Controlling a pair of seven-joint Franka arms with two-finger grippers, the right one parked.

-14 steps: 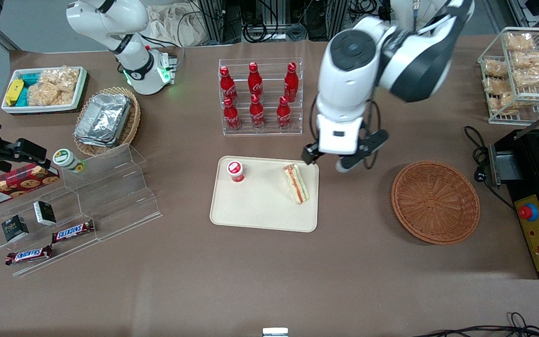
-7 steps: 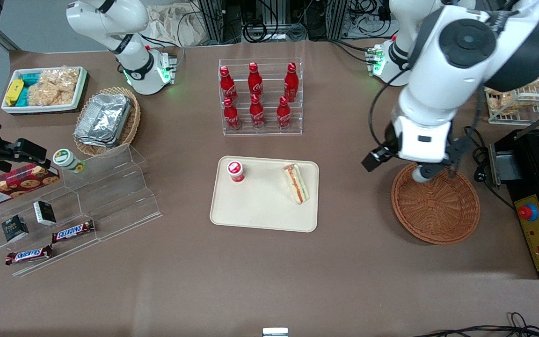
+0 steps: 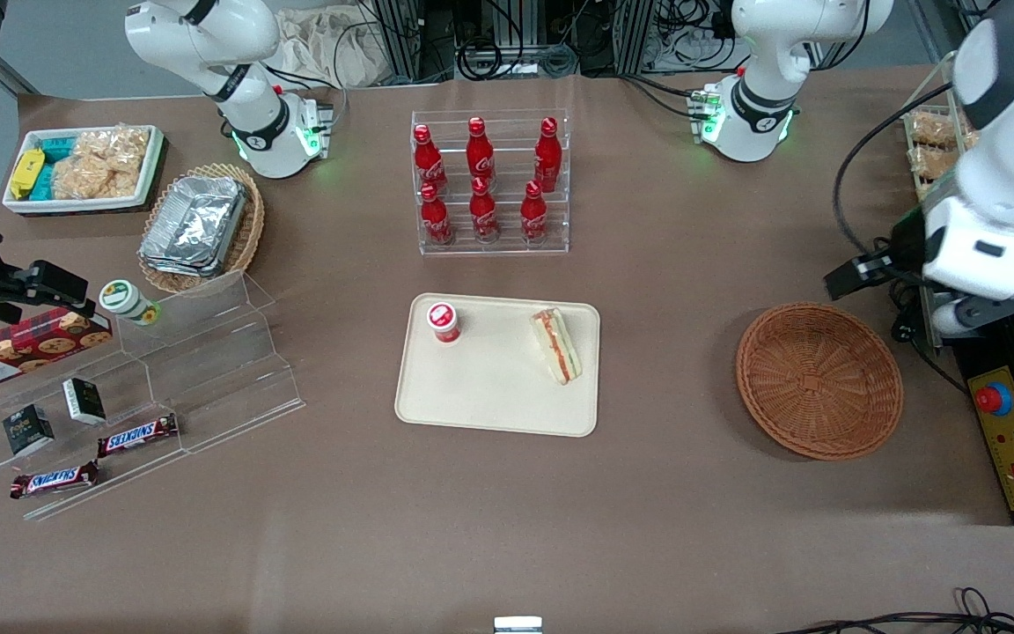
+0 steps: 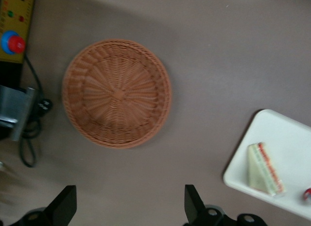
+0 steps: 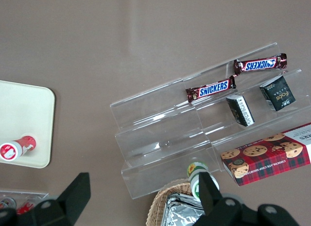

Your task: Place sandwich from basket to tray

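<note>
The gripper point(image 4: 130, 206) hangs above the table with fingers spread wide, holding nothing; the basket point(image 3: 819, 380) sits bare; the sandwich point(image 3: 556, 344) lies on the tray point(image 3: 489, 398).

The small triangular white-bread sandwich point(image 3: 556, 345) is lying on the flat rectangular cream plastic tray point(image 3: 494, 396), beside a small red-capped bottle point(image 3: 443, 321) standing there. The round reddish-brown wicker basket point(image 3: 819, 380) is sitting well apart, toward the working arm's end, with the two-finger gripper point(image 4: 130, 206) hanging spread open above the table near it.
</note>
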